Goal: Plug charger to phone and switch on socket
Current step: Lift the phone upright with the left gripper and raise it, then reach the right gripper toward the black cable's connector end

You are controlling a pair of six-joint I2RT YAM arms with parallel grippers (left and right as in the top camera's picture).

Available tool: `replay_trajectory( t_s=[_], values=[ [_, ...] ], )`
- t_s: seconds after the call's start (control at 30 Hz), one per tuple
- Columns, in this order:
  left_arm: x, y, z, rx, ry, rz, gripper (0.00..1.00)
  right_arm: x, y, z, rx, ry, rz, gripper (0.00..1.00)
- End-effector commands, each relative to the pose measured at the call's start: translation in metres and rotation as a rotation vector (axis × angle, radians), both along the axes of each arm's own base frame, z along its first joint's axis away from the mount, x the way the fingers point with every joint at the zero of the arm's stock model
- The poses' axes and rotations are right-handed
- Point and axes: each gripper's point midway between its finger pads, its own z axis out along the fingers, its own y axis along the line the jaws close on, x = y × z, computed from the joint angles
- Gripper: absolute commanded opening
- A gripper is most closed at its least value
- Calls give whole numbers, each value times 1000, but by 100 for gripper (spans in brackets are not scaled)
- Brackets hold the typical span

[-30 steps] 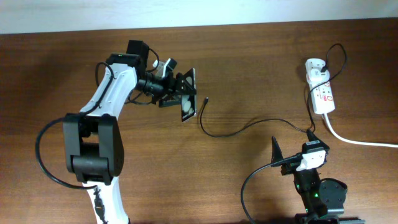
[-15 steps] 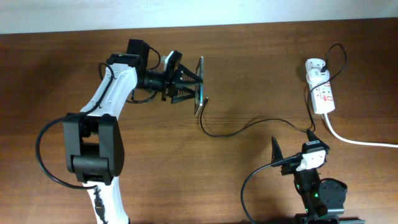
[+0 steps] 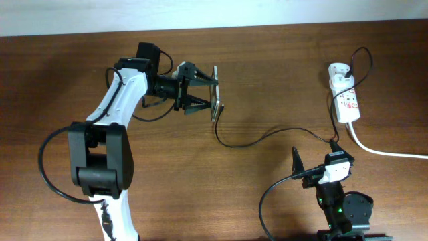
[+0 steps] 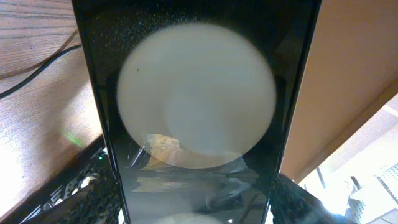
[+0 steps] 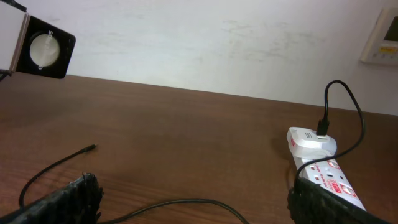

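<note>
My left gripper (image 3: 200,92) is shut on the phone (image 3: 215,94) and holds it on edge above the table's back middle. In the left wrist view the phone (image 4: 196,93) fills the frame, its glossy screen showing a big white round reflection between the fingers (image 4: 196,211). The charger's plug tip (image 3: 221,106) lies free on the table just below the phone. Its thin black cable (image 3: 267,134) runs right to the white adapter (image 3: 339,70) in the socket strip (image 3: 349,104). My right gripper (image 3: 315,164) is open and empty at the front right, with the cable (image 5: 180,202) and the socket (image 5: 329,180) in its view (image 5: 199,208).
The thick white cord (image 3: 388,152) leaves the socket toward the right edge. The cable loops above the adapter (image 5: 311,140). A black and white boxy thing (image 5: 40,46) shows high at the right wrist view's top left. A pale wall borders the table's far edge.
My left gripper has rolled, turning the phone from a tilted, screen-up pose to standing on edge, and has shifted slightly right. The cable and my right arm have not moved.
</note>
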Motion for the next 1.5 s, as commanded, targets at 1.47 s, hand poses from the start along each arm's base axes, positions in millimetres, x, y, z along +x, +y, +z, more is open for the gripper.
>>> replay_trajectory(
  t_s=[1.47],
  values=[
    [2,-1,27,-41,668,67,0,0,1,-3,-2,3,4,99]
  ],
)
